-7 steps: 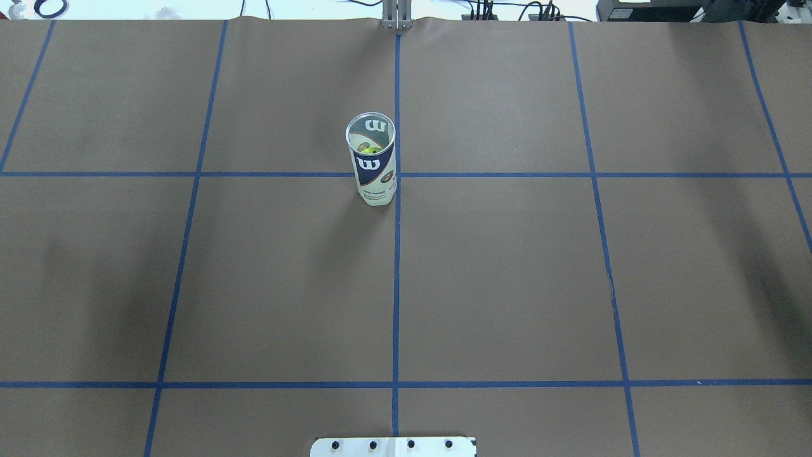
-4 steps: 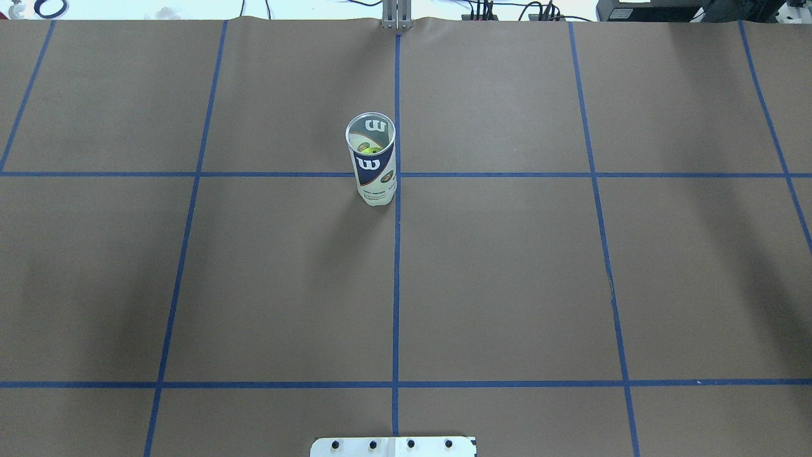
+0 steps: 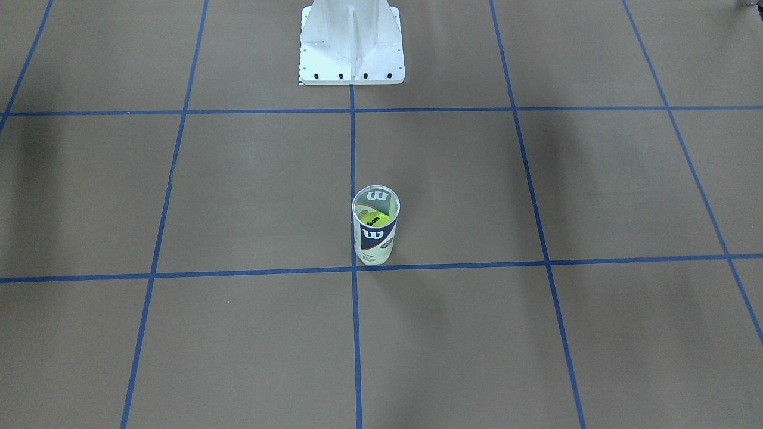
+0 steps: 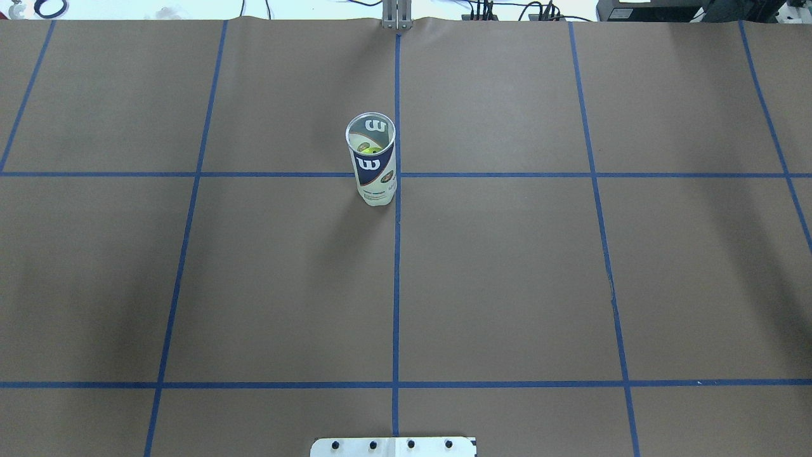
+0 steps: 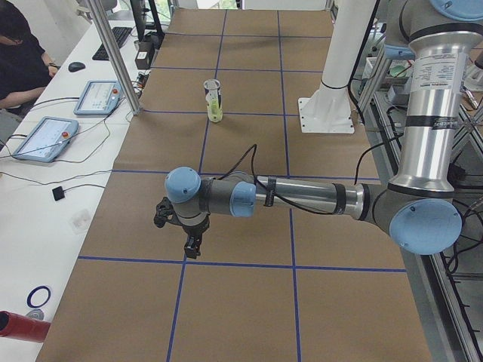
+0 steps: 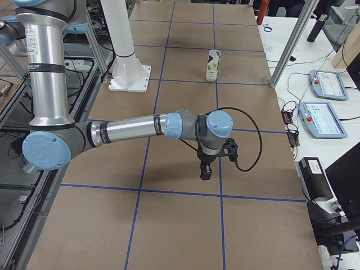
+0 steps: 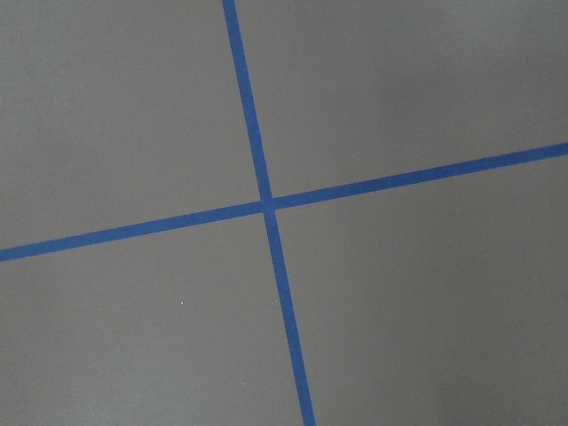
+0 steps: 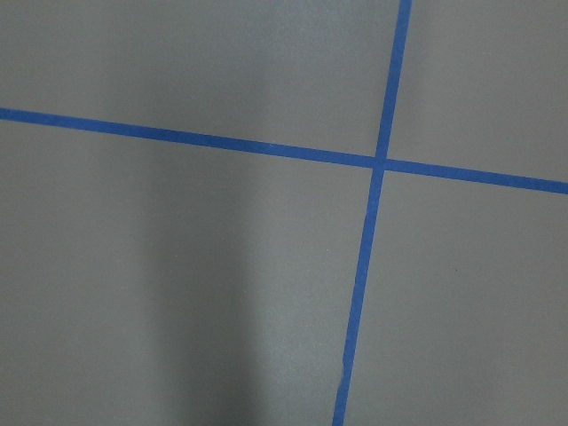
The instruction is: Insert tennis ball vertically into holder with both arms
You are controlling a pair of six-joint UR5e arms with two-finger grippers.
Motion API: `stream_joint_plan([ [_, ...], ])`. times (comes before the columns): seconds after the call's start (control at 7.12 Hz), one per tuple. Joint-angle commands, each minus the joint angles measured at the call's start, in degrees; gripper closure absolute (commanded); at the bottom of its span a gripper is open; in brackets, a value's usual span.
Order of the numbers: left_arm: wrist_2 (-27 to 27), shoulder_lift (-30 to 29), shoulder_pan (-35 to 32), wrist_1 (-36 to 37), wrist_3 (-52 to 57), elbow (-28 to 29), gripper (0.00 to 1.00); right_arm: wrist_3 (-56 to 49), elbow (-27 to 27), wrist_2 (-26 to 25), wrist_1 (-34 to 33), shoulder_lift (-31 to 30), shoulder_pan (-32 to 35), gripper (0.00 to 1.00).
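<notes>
Well away from holder (image 4: 372, 166), left pincer (image 5: 192, 246) and right pincer (image 6: 206, 172): both spread.

The clear plastic cylindrical can (image 4: 371, 166) with a navy-and-white label stands upright midway between the table's (image 4: 571, 285) left and right edges, nearer its far edge. A yellow-green tennis ball (image 3: 374, 219) sits inside. The grey-silver left arm (image 5: 302, 197) and right arm (image 6: 135, 128) stretch level over the table's ends.
</notes>
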Motion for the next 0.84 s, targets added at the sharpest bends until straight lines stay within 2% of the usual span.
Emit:
stream_joint_plan([
  [0.0, -0.08, 0.0, -0.11, 0.1, 0.01, 0.11, 0.0, -0.32, -3.17, 1.56, 2.47, -0.41, 1.09, 0.0],
  [0.42, -0.08, 0.0, -0.37, 0.81, 0.01, -0.06, 0.0, -0.15, -3.17, 1.47, 2.56, -0.15, 1.09, 0.0],
  [0.7, -0.08, 0.0, -0.38, 0.81, 0.01, -0.06, 0.0, 0.29, -3.87, 1.3, 6.92, -0.41, 1.09, 0.0],
])
